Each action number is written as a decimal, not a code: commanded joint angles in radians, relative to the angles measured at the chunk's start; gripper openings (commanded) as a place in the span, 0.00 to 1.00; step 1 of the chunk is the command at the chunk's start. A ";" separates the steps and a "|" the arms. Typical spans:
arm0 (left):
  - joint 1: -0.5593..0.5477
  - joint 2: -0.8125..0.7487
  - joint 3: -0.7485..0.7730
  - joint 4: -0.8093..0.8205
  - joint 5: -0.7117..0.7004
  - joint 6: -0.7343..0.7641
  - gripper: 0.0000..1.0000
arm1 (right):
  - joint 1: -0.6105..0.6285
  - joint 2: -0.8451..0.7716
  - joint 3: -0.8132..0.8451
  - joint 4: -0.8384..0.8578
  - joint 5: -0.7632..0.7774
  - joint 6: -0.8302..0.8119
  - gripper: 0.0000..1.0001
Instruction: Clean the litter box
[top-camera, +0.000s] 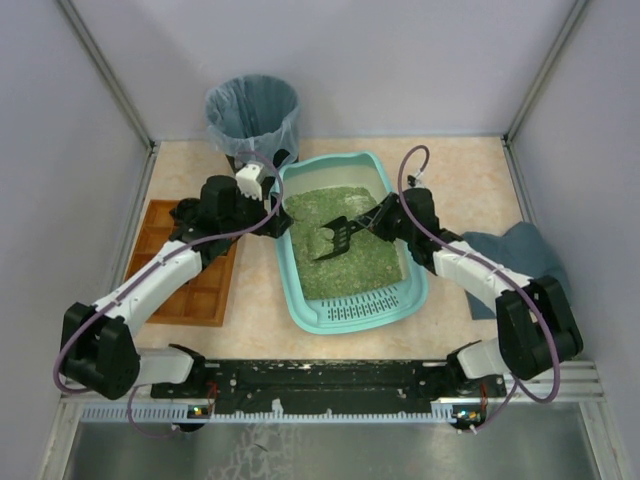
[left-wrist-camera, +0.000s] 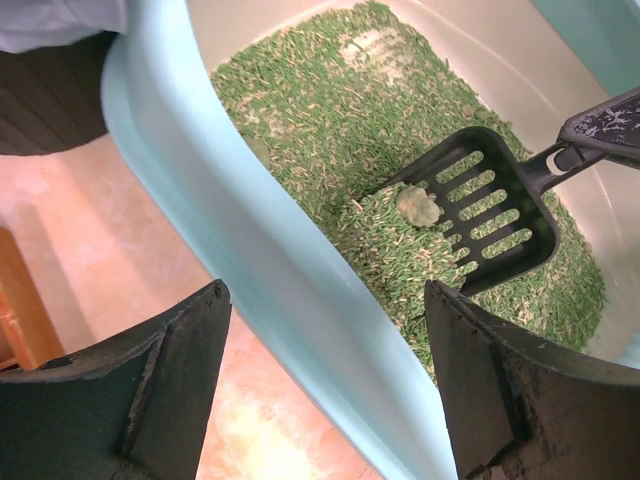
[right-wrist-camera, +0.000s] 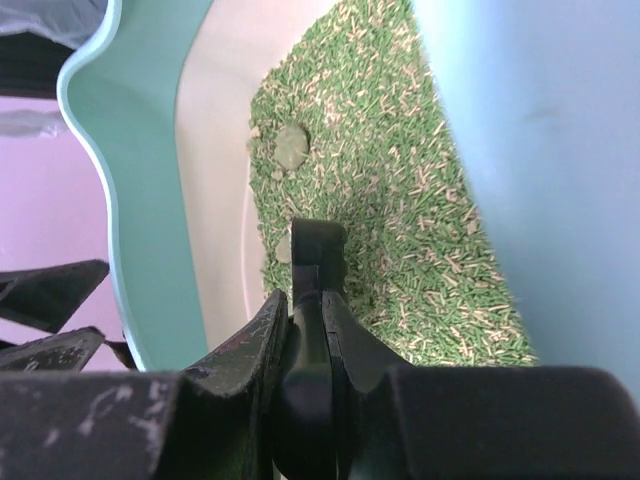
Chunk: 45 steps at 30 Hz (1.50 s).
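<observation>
The teal litter box (top-camera: 340, 160) lies at the table's middle, its grate lip (top-camera: 365, 308) at the near end, with green litter (top-camera: 345, 262) inside. My right gripper (top-camera: 385, 218) is shut on the handle of a black slotted scoop (top-camera: 335, 238). In the left wrist view the scoop (left-wrist-camera: 480, 215) holds litter and a pale clump (left-wrist-camera: 418, 205). My left gripper (left-wrist-camera: 325, 380) is open, its fingers either side of the box's left wall (left-wrist-camera: 260, 260). The right wrist view shows my right gripper (right-wrist-camera: 305, 330) clamped on the handle (right-wrist-camera: 318, 250), and another clump (right-wrist-camera: 290, 148) in the litter.
A black bin with a blue-grey bag (top-camera: 252, 112) stands at the back, just beyond the box. A brown wooden compartment tray (top-camera: 190, 270) lies left, under my left arm. A dark cloth (top-camera: 510, 255) lies right. Enclosure walls stand on both sides.
</observation>
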 joint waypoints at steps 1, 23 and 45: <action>-0.005 -0.075 -0.031 0.057 -0.087 0.021 0.84 | -0.053 -0.048 -0.015 0.072 -0.096 0.023 0.00; -0.005 -0.133 -0.073 0.115 -0.088 0.039 0.86 | -0.286 -0.196 -0.124 0.208 -0.290 0.067 0.00; -0.005 -0.120 -0.064 0.102 -0.077 0.038 0.86 | -0.433 -0.179 -0.219 0.439 -0.502 0.294 0.00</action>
